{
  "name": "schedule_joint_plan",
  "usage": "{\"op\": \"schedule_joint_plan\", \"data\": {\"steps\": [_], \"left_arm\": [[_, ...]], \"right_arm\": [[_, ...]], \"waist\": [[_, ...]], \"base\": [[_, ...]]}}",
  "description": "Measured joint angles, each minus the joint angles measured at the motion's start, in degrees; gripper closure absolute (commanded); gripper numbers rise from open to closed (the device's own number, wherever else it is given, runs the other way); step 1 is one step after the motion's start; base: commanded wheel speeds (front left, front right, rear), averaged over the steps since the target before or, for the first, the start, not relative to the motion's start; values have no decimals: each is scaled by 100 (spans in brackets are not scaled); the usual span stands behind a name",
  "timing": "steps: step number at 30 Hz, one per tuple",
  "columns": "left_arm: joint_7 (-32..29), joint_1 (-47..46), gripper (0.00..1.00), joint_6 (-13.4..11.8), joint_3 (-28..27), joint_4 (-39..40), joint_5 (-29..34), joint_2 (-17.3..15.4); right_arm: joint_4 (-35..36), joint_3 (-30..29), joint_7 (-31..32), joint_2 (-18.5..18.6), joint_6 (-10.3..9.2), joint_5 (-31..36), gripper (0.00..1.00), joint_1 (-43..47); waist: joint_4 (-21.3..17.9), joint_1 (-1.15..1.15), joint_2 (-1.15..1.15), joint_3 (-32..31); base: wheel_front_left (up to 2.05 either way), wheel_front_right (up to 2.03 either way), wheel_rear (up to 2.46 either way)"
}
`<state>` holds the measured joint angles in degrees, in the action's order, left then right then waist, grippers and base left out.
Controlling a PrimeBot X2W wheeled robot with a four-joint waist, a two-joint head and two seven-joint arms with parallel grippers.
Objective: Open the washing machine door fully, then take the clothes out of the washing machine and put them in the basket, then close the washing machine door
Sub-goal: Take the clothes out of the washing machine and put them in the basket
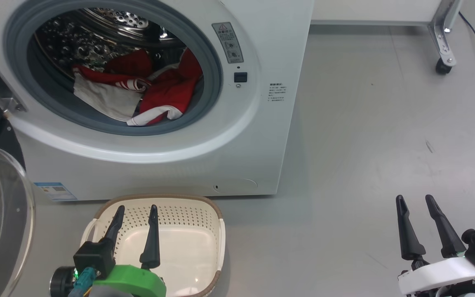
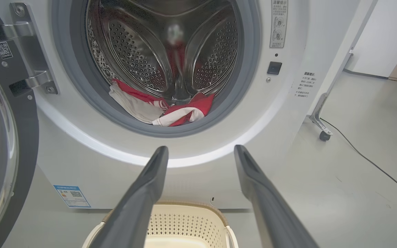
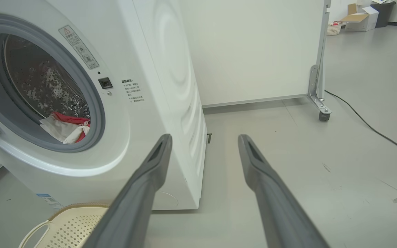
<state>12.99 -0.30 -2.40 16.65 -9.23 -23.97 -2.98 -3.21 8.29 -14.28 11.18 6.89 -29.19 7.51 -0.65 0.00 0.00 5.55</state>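
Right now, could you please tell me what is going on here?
The robot is unloading the washing machine. The washing machine door stands open at the left; the clothes lie in the drum, and the basket in front holds nothing. The left gripper hovers open above the basket, the right gripper open over the floor; both empty.

Grey floor; white wheeled partition; black cable.

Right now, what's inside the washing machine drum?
Red clothes with white stripes and a white panel lie heaped at the front bottom of the drum, reaching toward the grey seal. Bare perforated steel shows above them. Anything beneath the heap is covered.
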Motion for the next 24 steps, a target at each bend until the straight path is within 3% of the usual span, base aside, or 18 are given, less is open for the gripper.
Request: {"op": "schedule_joint_plan", "data": {"steps": [10, 24], "left_arm": [[-533, -943, 0, -144, -43, -70, 337, -265], [-1494, -2295, 0, -334, -758, -738, 324, -573]], "right_arm": [[92, 99, 1, 103, 8, -53, 0, -296], [-54, 403, 1, 29, 9, -265, 0, -849]], "waist": [[-440, 0, 0, 657], [-1348, 0, 0, 1483]], "base": [[0, 0, 0], [0, 0, 0]]}}
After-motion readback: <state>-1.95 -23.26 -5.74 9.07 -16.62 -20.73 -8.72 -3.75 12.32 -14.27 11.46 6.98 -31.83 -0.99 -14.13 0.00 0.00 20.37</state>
